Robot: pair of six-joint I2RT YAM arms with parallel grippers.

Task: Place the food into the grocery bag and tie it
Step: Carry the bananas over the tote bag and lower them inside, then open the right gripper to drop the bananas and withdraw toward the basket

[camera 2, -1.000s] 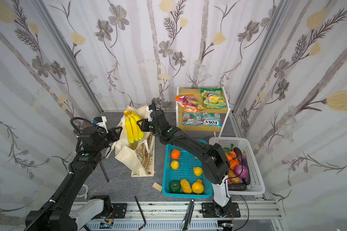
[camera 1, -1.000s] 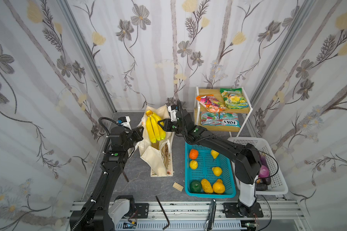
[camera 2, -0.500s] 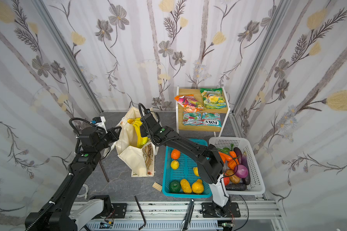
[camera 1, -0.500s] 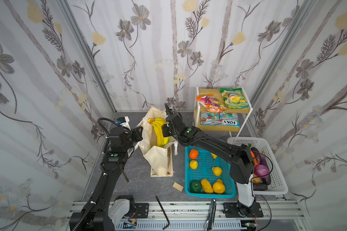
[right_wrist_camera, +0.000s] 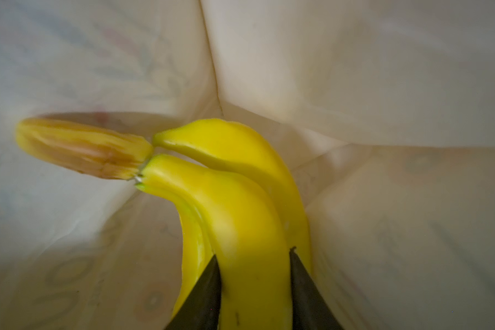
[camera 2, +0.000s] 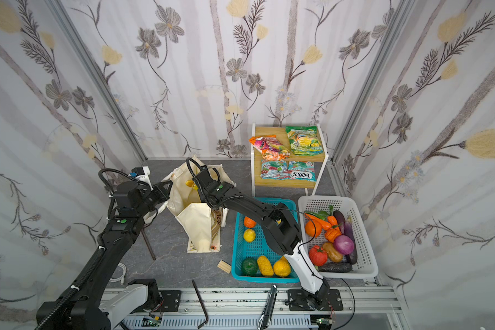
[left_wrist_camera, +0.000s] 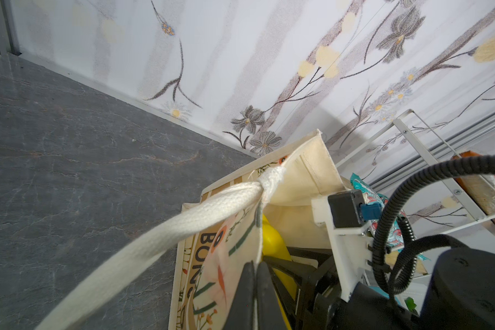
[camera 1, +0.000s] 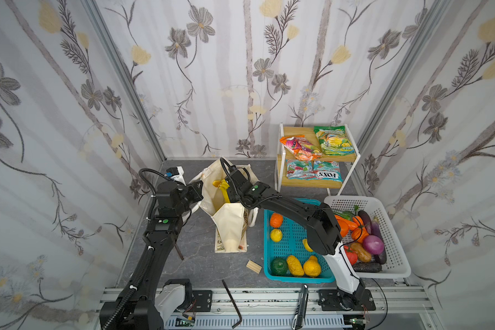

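Right wrist view: lower centre, the right gripper (right_wrist_camera: 253, 253) straddles the bananas (right_wrist_camera: 240, 200) inside the bag (right_wrist_camera: 355, 85). The left gripper (left_wrist_camera: 255, 265), clamped on its rim, should hold the mouth open for release.

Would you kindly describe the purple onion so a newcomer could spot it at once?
Look in the white basket, right of the teal basket. The purple onion lies there, round and pale-striped; the aubergines beside it are long and darker.

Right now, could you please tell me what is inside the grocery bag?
The banana bunch, straddled by the right gripper; anything beneath it in the grocery bag is covered.
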